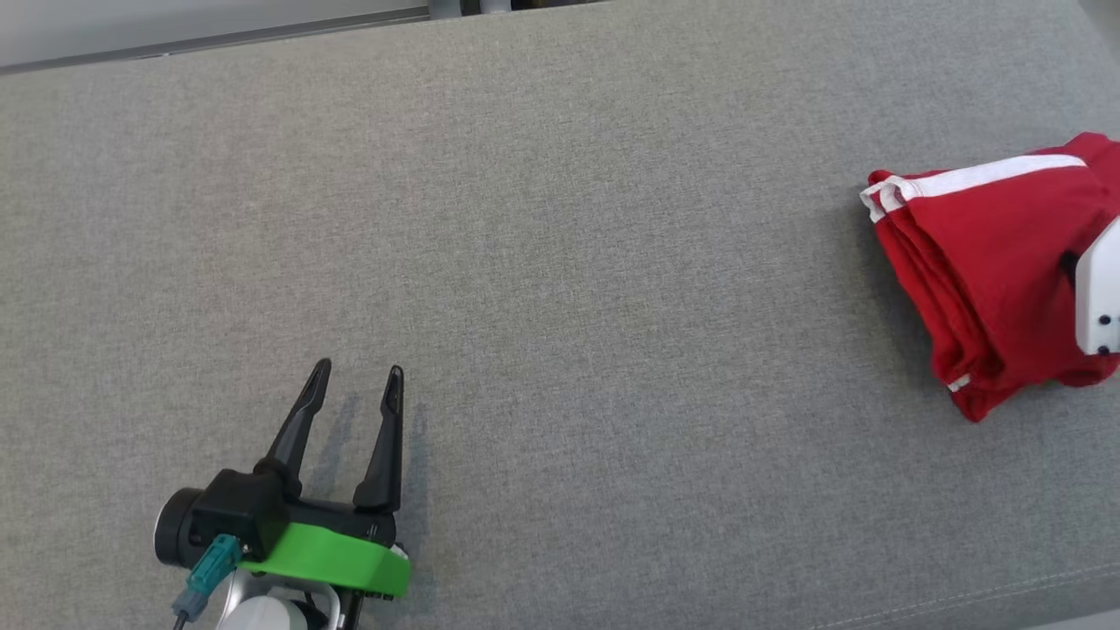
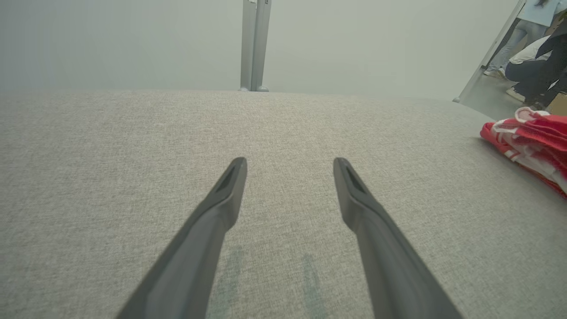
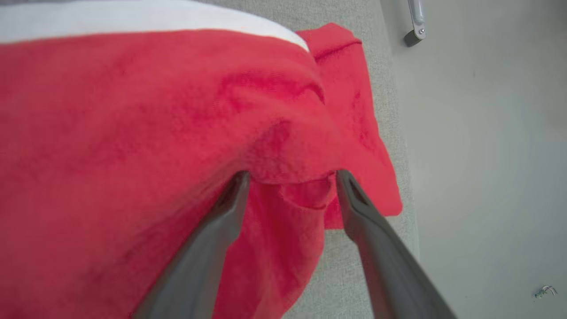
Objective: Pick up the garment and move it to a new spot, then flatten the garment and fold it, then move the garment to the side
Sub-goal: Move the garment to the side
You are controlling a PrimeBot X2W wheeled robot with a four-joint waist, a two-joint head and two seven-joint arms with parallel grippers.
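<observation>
The red garment [image 1: 980,280] lay folded in a thick, layered bundle on the grey upholstered surface [image 1: 560,262], a white stripe [image 1: 971,178] running along its far edge. In the head view it sat at the surface's right end, with a pale part of the right arm [image 1: 1098,297] overlapping its right side.

In the right wrist view, the right gripper [image 3: 290,177] was directly over the garment [image 3: 133,133]. Its two dark fingers were spread wide, and their tips touched either side of a raised hump of red cloth. The cloth was not gripped. Beyond the garment's corner on that side, the grey surface ended and a pale floor [image 3: 487,133] showed.

Well to the left of the garment, and nearer the robot, the left gripper [image 1: 359,370] hung over bare grey fabric. Its fingers were parted with nothing between them.

In the left wrist view, the garment [image 2: 531,137] was far off to the right of those fingers. A metal post [image 2: 254,44] stood behind the surface's far edge, and people [image 2: 536,48] were partly seen past the garment.
</observation>
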